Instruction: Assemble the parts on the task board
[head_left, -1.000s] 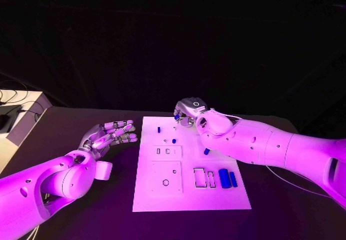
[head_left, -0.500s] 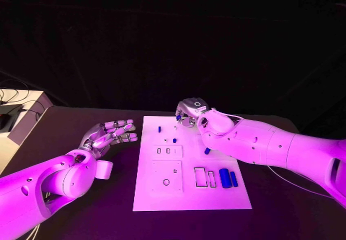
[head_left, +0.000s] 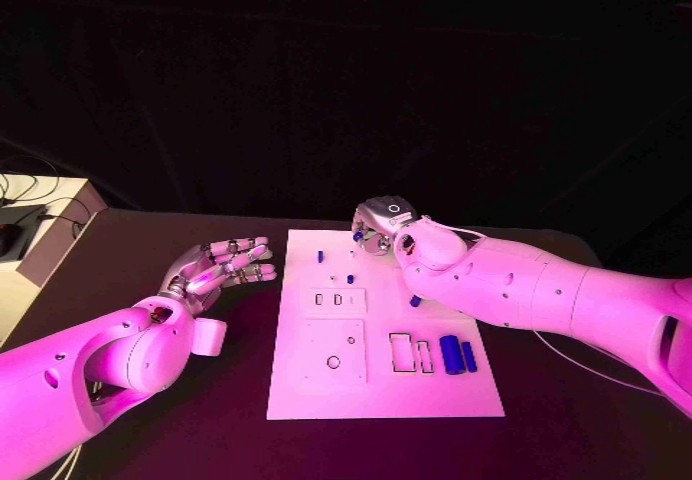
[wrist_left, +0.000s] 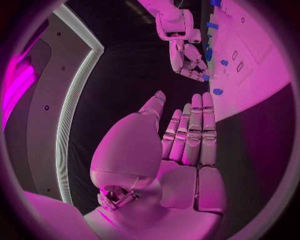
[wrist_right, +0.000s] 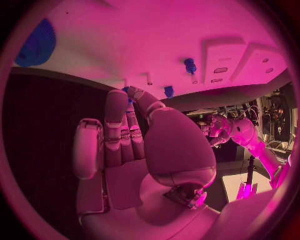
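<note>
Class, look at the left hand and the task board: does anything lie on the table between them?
Nothing visible does. The left hand hovers open beside the task board near its far left edge, with only bare black table between its fingertips and the board. The small blue peg stands just inside that edge.

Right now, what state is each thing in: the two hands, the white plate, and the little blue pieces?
Left hand: open, fingers apart, holding nothing, beside the plate.
Right hand: at the plate's far edge, pinching a small blue piece.
White plate: flat on the table.
Two blue bars: lying side by side on the plate.
Blue pegs: standing upright near the far end.
</note>
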